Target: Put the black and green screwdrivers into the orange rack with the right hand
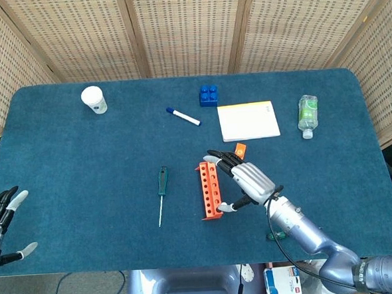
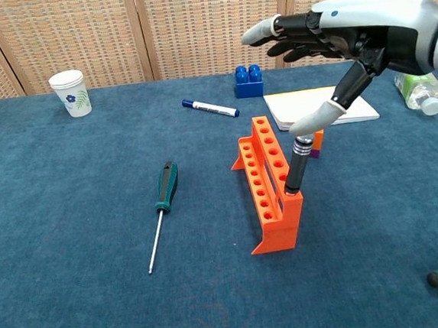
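Black screwdriver (image 2: 296,165) seated upright in orange rack (image 2: 270,184), right hand (image 2: 346,38) above with fingers apart; advise lifting clear without tipping rack, then fetching green screwdriver (image 2: 162,203) lying left on surface.

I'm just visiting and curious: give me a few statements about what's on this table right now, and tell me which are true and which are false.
1. A black screwdriver stands in the orange rack. True.
2. The green screwdriver is in the rack too. False: it lies flat on the table, left of the rack.
3. The right hand grips the blue block. False: it is open above the rack, holding nothing.
4. A paper cup stands near the table's far left corner. True.
5. The marker lies on the notepad. False: it lies on the table beside it.
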You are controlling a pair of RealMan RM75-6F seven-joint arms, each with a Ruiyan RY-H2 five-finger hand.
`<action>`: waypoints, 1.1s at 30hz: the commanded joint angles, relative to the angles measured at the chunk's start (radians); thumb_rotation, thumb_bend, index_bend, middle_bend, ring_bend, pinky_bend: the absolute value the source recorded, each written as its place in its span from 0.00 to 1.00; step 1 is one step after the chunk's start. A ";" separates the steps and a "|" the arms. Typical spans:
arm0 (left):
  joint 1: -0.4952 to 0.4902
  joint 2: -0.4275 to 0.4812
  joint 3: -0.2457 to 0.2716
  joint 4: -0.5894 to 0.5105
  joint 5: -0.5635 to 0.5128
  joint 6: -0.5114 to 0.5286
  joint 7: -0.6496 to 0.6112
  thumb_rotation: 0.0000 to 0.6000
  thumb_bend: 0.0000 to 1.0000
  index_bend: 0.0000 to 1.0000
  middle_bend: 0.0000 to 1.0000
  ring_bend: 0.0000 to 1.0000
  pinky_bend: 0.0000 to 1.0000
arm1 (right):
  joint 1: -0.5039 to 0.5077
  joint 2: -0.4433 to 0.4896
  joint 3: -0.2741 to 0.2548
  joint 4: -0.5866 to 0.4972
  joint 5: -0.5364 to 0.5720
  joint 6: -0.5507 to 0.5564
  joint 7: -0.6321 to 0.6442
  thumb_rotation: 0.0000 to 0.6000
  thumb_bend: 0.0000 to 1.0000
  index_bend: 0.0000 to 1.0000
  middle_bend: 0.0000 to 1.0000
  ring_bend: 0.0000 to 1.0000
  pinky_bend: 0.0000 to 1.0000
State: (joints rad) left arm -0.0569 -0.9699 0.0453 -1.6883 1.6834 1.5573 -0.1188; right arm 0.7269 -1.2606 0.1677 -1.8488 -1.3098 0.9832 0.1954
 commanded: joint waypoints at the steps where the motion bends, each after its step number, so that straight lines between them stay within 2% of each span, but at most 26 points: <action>1: 0.000 0.000 0.000 0.000 0.000 0.001 -0.002 1.00 0.00 0.00 0.00 0.00 0.00 | 0.000 -0.005 0.003 0.003 0.006 -0.004 -0.007 1.00 0.00 0.06 0.00 0.00 0.00; 23: -0.001 0.001 0.001 0.000 0.000 -0.002 -0.003 1.00 0.00 0.00 0.00 0.00 0.00 | -0.013 -0.018 0.024 0.014 0.002 -0.009 0.006 1.00 0.00 0.06 0.00 0.00 0.00; 29: -0.003 0.002 0.001 0.001 0.000 -0.004 -0.006 1.00 0.00 0.00 0.00 0.00 0.00 | -0.038 0.043 0.053 -0.028 -0.054 0.046 0.060 1.00 0.00 0.06 0.00 0.00 0.00; 33: -0.002 0.004 0.002 0.001 0.002 -0.001 -0.011 1.00 0.00 0.00 0.00 0.00 0.00 | -0.065 0.120 0.054 -0.052 -0.094 0.072 0.081 1.00 0.00 0.06 0.00 0.00 0.00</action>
State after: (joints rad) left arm -0.0589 -0.9665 0.0469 -1.6874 1.6848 1.5556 -0.1286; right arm 0.6794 -1.1786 0.2201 -1.8862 -1.3801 1.0399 0.2627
